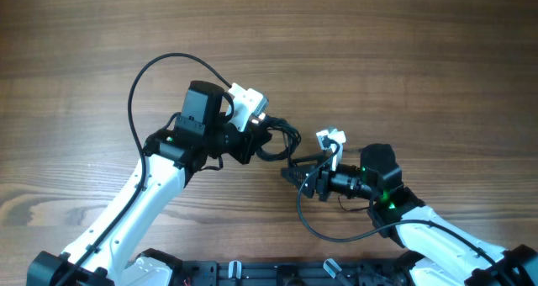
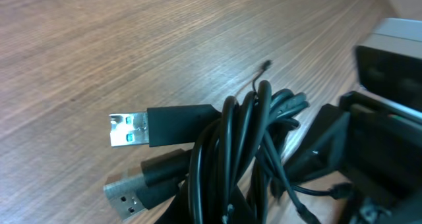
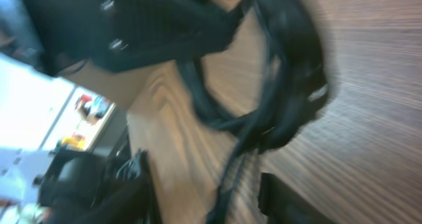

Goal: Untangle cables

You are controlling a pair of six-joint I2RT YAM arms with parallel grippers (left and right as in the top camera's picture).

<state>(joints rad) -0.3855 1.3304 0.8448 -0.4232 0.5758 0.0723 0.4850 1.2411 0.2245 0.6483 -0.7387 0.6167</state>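
Observation:
The cables (image 1: 282,139) are a bundle of thin black loops near the table's middle. In the left wrist view the cables (image 2: 244,138) hang bunched, with two USB plugs (image 2: 128,130) sticking out to the left. My left gripper (image 1: 256,143) is shut on the bundle from the left; its fingers are mostly hidden under the loops. My right gripper (image 1: 292,173) points at the bundle from the right. In the blurred right wrist view its jaws (image 3: 211,197) stand apart, with one strand (image 3: 231,178) of the cables (image 3: 290,72) hanging between them, touching neither finger.
Bare wooden table (image 1: 403,50) surrounds the bundle. A thicker black arm cable (image 1: 160,67) arcs over the left arm, and another (image 1: 328,231) loops below the right gripper. A black rail (image 1: 277,273) runs along the front edge.

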